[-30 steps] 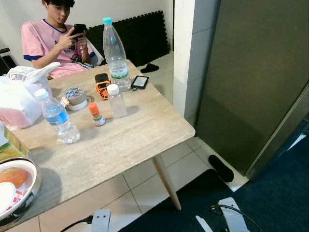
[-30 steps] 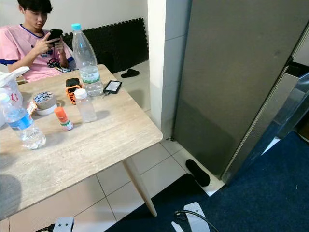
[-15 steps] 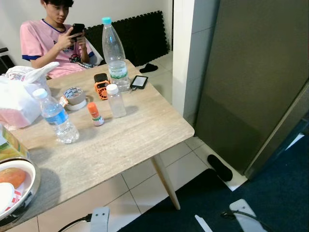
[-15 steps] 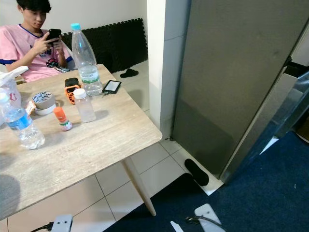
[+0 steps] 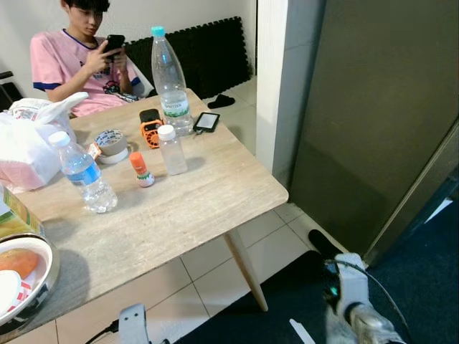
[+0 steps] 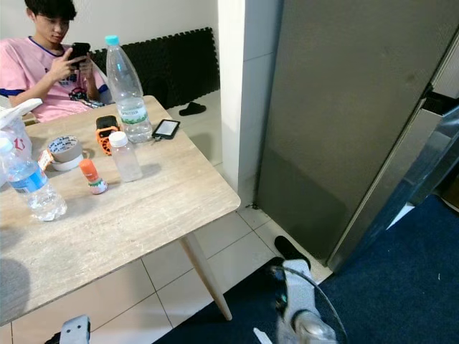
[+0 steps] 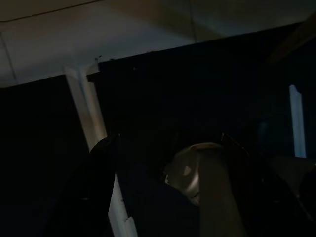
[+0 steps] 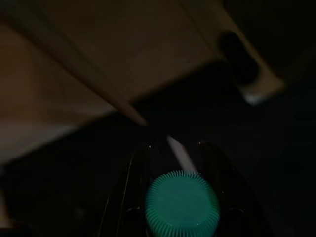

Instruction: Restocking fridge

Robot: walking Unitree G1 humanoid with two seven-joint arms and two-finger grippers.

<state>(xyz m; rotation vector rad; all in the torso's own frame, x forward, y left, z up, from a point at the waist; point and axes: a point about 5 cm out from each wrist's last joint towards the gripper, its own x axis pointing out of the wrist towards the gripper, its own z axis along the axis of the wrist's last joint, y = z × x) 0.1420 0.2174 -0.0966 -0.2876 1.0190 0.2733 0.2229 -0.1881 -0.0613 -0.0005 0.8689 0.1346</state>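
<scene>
The tall grey fridge (image 5: 380, 122) stands to the right of the wooden table (image 5: 186, 208). On the table are a large water bottle (image 5: 169, 79), a blue-labelled water bottle (image 5: 84, 175), a small white-capped bottle (image 5: 172, 150) and a tiny orange-capped bottle (image 5: 141, 170). My right arm (image 5: 351, 294) is low over the dark carpet in front of the fridge. In the right wrist view the right gripper (image 8: 173, 153) is shut on a bottle with a green ribbed cap (image 8: 182, 202). My left arm (image 5: 133, 322) hangs by the table's near edge, and the left gripper (image 7: 168, 187) is open in the dark.
A person in a pink shirt (image 5: 72, 57) sits behind the table looking at a phone. A tape roll (image 5: 111, 143), another phone (image 5: 206, 120), a white bag (image 5: 29, 143) and a bowl (image 5: 21, 276) share the table. A black slipper (image 5: 319, 240) lies by the fridge's foot.
My right arm has risen from the bottom edge into view, toward the fridge. The left arm has shifted a little to the left. The table things stay put.
</scene>
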